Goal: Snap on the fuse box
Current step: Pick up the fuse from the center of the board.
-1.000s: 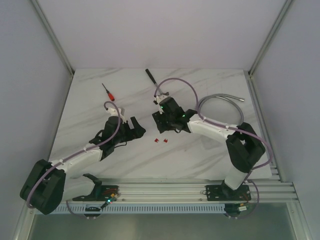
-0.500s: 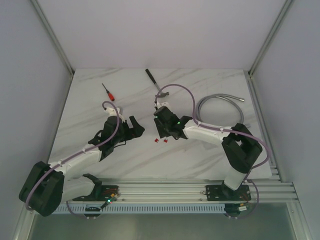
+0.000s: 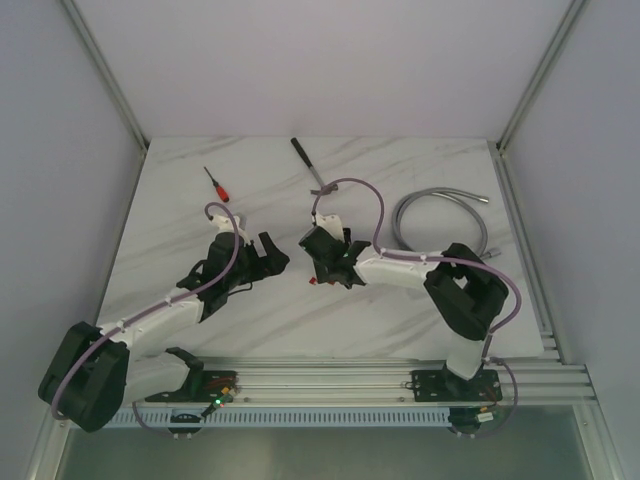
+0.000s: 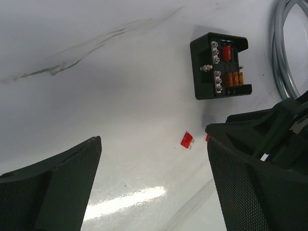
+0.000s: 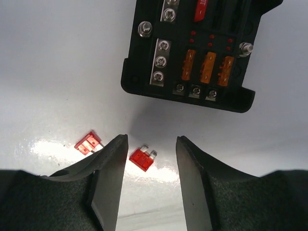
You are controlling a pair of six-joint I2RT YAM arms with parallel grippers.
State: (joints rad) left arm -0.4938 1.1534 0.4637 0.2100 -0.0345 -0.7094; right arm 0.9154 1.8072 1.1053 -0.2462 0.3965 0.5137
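The fuse box (image 5: 197, 48) is a black open box with orange fuses and one red fuse, lying flat just beyond my right gripper (image 5: 151, 139). That gripper is open, and a loose red fuse (image 5: 142, 159) lies on the table between its fingers, touching neither. A second red fuse (image 5: 87, 143) lies just outside the left finger. In the left wrist view the fuse box (image 4: 220, 65) lies ahead to the right. My left gripper (image 4: 153, 139) stands wide open and empty over bare table, with a red fuse (image 4: 186, 140) just ahead of it.
A red-handled screwdriver (image 3: 218, 185) and a black-handled tool (image 3: 306, 160) lie at the back of the marble table. A coiled grey cable (image 3: 440, 215) lies beyond the right arm. An aluminium rail (image 3: 330, 385) runs along the near edge.
My right gripper has moved nearer, down over the loose red fuses, and its jaws have narrowed. The left arm has stayed still.
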